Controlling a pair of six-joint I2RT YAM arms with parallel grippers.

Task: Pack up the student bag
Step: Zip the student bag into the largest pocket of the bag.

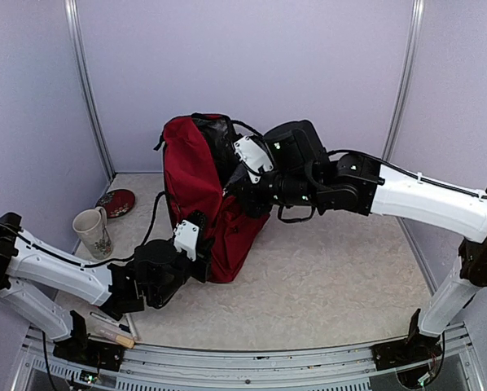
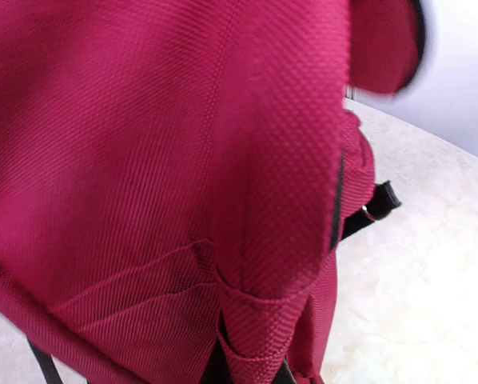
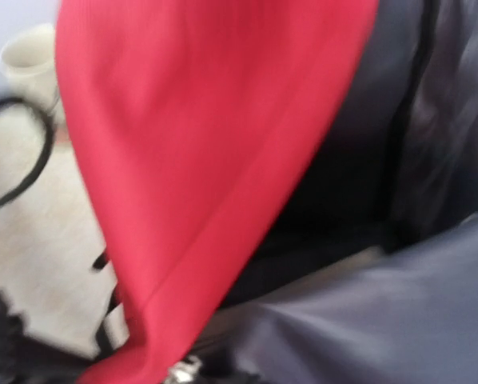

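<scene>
1. A large dark red fabric backpack (image 1: 193, 183) stands upright on the pale speckled counter (image 1: 333, 277).
2. The left hand (image 1: 201, 238) is at its lower front, the right hand (image 1: 242, 179) at its open top.

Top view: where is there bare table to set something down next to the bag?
The widest bare patch of table lies right of the student bag, beneath and in front of the right arm, out to the near rail. The left side is crowded: mug, dark red dish, left arm and a wooden-handled item by its base.
</scene>
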